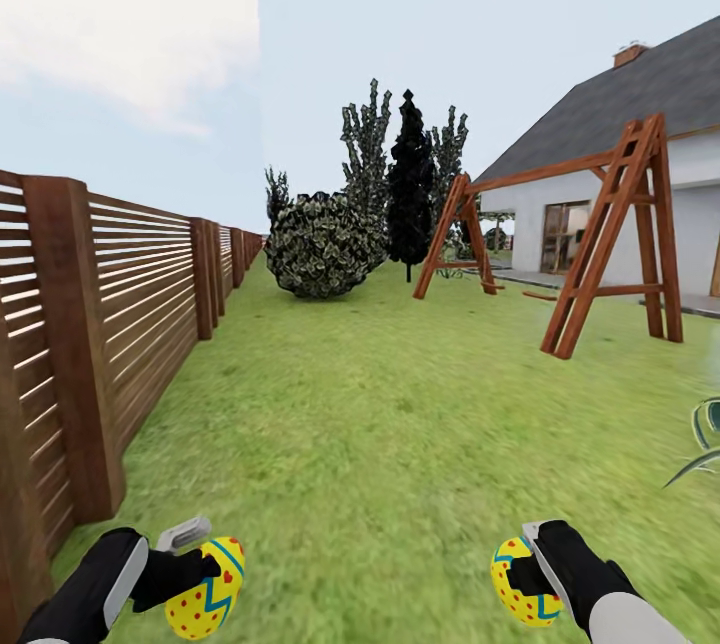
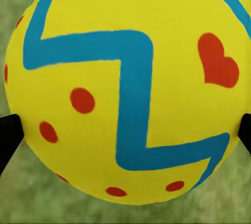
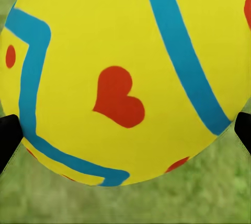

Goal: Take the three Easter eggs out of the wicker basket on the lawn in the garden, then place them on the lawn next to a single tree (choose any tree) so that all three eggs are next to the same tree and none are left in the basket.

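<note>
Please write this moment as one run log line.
left gripper: holds egg | right gripper: holds second egg | over lawn

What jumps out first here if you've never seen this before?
Two bright yellow eggs: the left gripper holds one Easter egg low at the left, the right gripper holds another egg low at the right. Ahead on the lawn stand a wooden swing frame and a round bush.
</note>
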